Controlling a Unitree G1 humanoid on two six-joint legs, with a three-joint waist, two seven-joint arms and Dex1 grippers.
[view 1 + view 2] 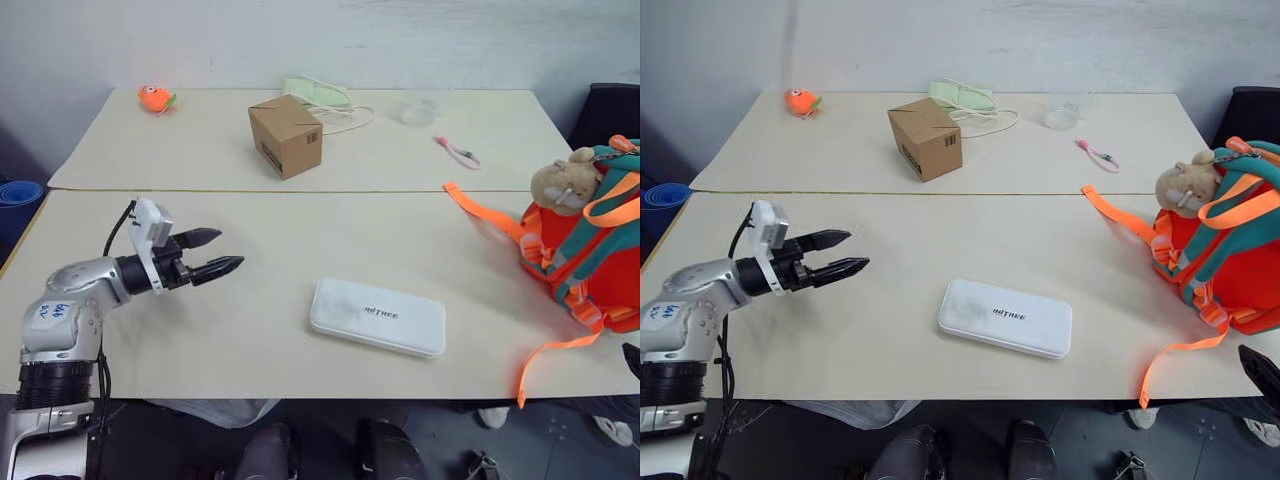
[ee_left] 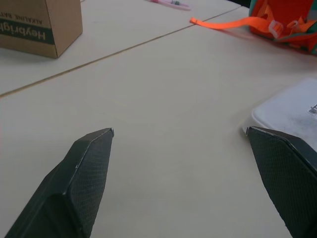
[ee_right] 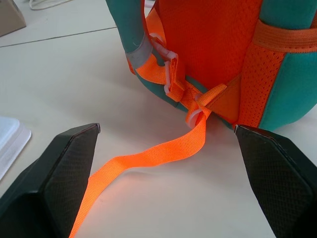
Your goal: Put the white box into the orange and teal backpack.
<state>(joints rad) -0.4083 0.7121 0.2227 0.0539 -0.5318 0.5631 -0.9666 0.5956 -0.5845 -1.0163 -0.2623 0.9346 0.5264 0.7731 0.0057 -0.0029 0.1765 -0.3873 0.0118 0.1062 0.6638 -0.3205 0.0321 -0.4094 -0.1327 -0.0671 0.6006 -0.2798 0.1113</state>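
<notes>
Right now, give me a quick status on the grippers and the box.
Left gripper open, empty, short of the white box. Right gripper open, facing the backpack. Box flat on the table, untouched. Orange strap trails ahead of the right gripper.

On the far half of the cream table, a brown cardboard box as landmark: well to its left an orange toy, just behind it a pale green cloth with white cord, farther right a clear cup and a pink object.
</notes>
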